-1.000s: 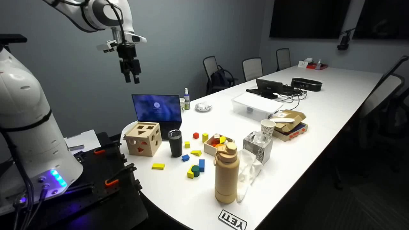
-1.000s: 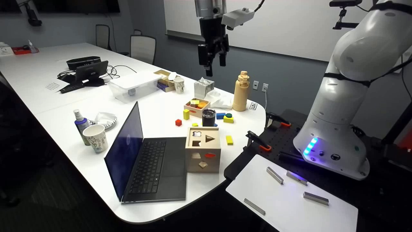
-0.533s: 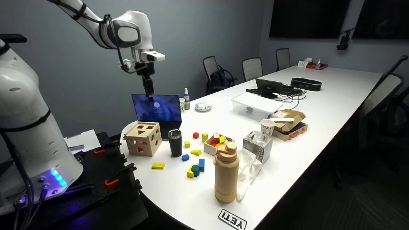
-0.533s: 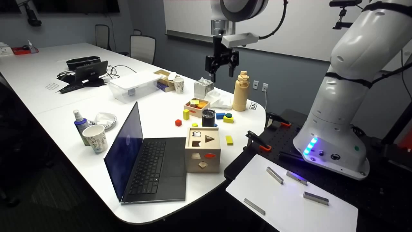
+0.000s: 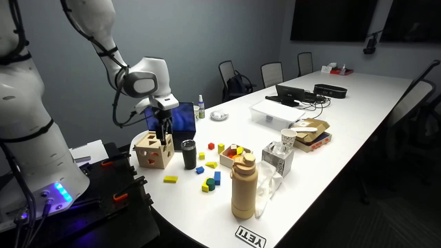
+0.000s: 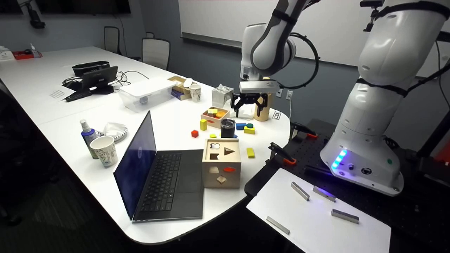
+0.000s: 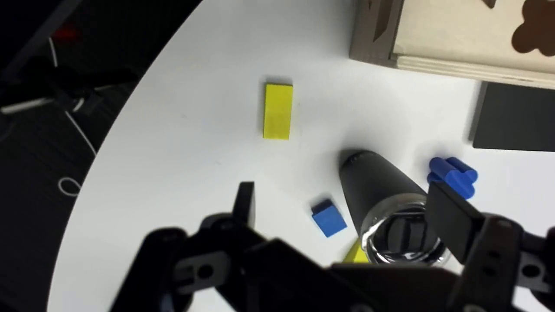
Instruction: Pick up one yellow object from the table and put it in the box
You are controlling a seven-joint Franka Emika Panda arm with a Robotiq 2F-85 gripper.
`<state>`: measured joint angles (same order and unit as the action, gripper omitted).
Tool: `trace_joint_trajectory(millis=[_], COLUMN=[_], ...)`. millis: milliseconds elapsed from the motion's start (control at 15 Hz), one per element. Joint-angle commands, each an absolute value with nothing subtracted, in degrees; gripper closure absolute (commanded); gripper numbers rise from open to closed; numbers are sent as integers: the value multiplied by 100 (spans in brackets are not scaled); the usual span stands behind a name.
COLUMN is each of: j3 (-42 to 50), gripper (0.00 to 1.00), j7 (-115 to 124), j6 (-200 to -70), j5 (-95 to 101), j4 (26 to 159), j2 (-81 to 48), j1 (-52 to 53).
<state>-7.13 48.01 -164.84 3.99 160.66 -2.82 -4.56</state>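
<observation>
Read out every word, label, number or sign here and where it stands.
"YETI": on the flat white label near the tan bottle; upside down in an exterior view.
Too small to read: print on the sheet, laptop keys and spray bottle; the oval mark on the robot base.

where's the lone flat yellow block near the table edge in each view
In an exterior view, the yellow block lies low, left of centre.
In an exterior view, the yellow block lies below and right of centre.
In the wrist view, the yellow block lies above centre.
Shared landmark: the wooden box, cropped in the wrist view.
</observation>
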Motion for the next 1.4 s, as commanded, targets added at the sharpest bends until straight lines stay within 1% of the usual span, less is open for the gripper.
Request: trace_joint_trajectory(millis=[0, 133, 267, 333, 533, 733, 800, 1000, 1333], j3=[266, 1247, 1804, 1795, 1395, 1049, 704, 332, 217], gripper=[0, 0, 0, 0, 0, 0, 0, 0, 0], j7=[6332, 7243, 7870, 7997, 8295, 8508, 7801, 7395, 6841], j6=[-17347, -17761, -18189, -18441, -18922, -19188, -19230, -19305, -19239], j5=[1243, 1759, 1904, 1757, 1514, 1431, 485, -398, -1329], j4=[16060, 16031, 16024, 16025, 16021, 15967, 15967, 15821, 15526], j2=[-1102, -1609, -2183, -2496, -3117, -3532, -3631, -3901, -4110], j1=[134, 869, 1393, 1437, 1295, 1172, 1083, 1019, 1160])
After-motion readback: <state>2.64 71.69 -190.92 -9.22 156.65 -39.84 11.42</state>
